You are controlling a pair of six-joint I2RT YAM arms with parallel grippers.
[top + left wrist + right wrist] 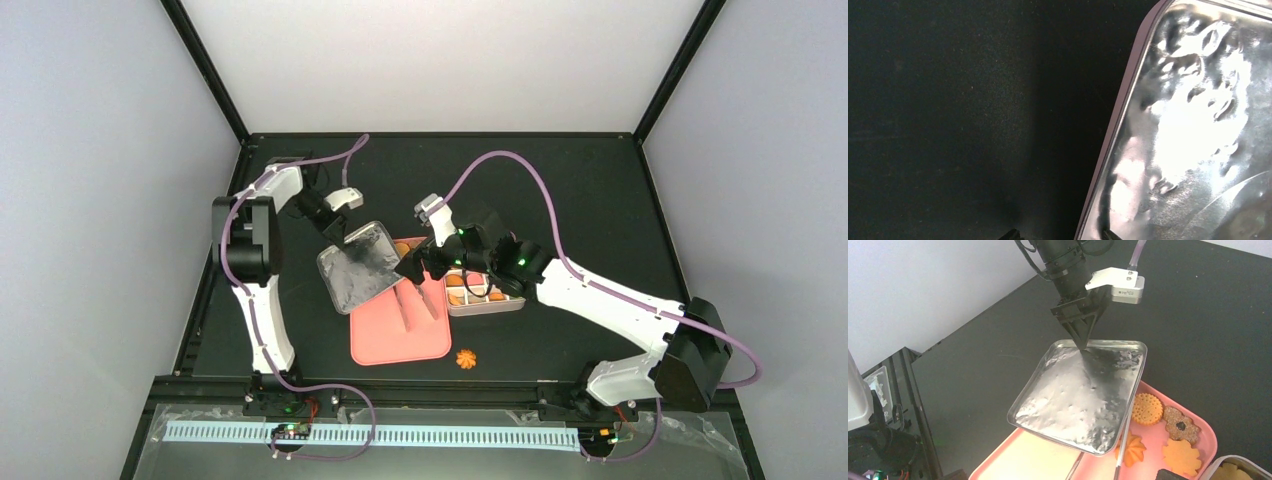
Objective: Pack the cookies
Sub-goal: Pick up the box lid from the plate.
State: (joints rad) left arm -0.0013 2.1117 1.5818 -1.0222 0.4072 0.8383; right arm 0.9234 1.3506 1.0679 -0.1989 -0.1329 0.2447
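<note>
Lid (1080, 395) pickup is judged underway: far rim straddled by left end effector (1083, 346), clamp unclear; right end effector (420, 308) spread; firm pinch needed.

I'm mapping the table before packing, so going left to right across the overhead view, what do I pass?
Left arm's black elbow joint → shiny silver rectangular metal tray → loose orange flower-shaped cookie → right arm's black elbow joint.

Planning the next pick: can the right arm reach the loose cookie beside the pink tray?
Probably yes: the cookie lies alone with nothing over it, and the right gripper hangs open nearby.
</note>
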